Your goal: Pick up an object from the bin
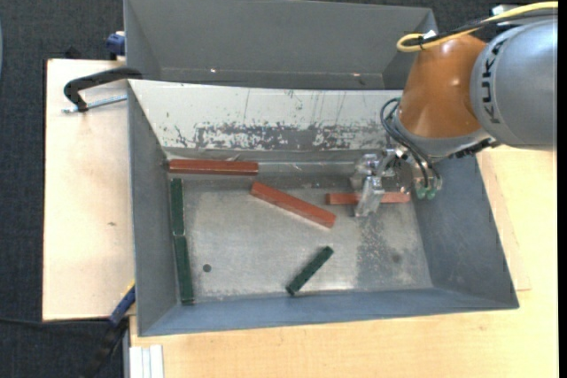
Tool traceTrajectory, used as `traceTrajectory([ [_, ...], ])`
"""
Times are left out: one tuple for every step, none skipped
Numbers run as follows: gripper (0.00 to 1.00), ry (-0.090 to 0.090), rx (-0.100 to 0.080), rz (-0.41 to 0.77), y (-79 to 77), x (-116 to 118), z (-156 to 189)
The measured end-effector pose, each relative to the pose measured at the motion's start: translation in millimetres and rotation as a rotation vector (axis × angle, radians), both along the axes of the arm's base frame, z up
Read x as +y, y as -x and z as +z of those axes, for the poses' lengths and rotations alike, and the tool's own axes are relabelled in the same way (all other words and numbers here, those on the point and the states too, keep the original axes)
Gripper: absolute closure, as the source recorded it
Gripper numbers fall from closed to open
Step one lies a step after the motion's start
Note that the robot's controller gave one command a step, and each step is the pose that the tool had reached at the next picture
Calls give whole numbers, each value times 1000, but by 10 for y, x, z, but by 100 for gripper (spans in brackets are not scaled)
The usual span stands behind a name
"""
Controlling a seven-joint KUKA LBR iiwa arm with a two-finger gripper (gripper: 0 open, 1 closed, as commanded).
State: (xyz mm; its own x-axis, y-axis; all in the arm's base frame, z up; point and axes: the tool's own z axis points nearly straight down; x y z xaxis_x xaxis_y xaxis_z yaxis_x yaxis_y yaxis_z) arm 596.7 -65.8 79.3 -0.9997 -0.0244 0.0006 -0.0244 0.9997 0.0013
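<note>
Directly under jaws — short reddish bar [394, 198], back-right.

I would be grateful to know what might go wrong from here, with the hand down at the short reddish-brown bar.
The short reddish-brown bar lies flat on the floor under the hand, so it may slide away rather than lift. The longer slanted reddish-brown bar ends right beside it and could get knocked. The bin's back wall is close behind the hand, so the hand might scrape it.
</note>
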Motion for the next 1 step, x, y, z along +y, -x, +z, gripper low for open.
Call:
traceTrajectory([
  [100,-1,4,0,13,3,190],
])
